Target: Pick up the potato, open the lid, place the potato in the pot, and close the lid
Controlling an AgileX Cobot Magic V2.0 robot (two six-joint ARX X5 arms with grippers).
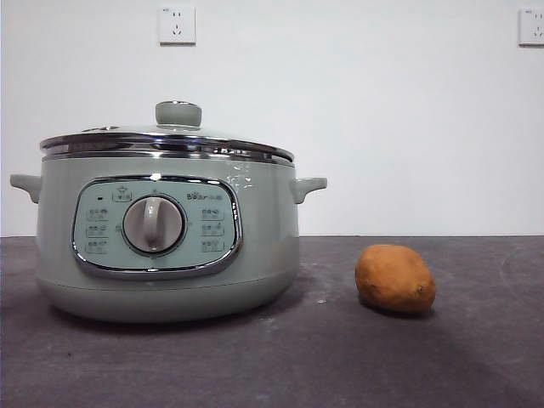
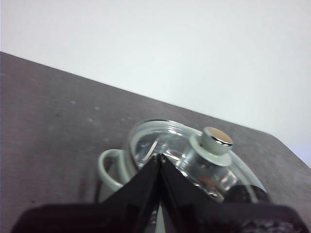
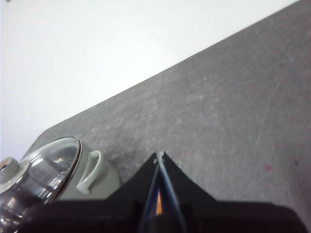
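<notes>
The pale green pot (image 1: pixel 255 238) stands at the table's left with the glass lid (image 1: pixel 170 140) on it and the green knob (image 1: pixel 178 112) on top. The orange-brown potato (image 1: pixel 395 279) lies on the table to the right of the pot, apart from it. Neither arm shows in the front view. My left gripper (image 2: pixel 160 156) is shut and empty, held out level short of the pot, with the lid (image 2: pixel 160 145) and its knob (image 2: pixel 216 141) ahead of it. My right gripper (image 3: pixel 160 154) is shut and empty above the table, with the pot's side handle (image 3: pixel 92 170) and the lid (image 3: pixel 48 167) to one side. A thin orange sliver shows between its jaws.
The dark grey table (image 1: pixel 340 357) runs back to a white wall with two sockets (image 1: pixel 177 25) (image 1: pixel 531 25). The pot's two side handles (image 1: pixel 308 187) (image 1: pixel 25 184) stick out. The control panel with its dial (image 1: pixel 153 224) faces the front camera.
</notes>
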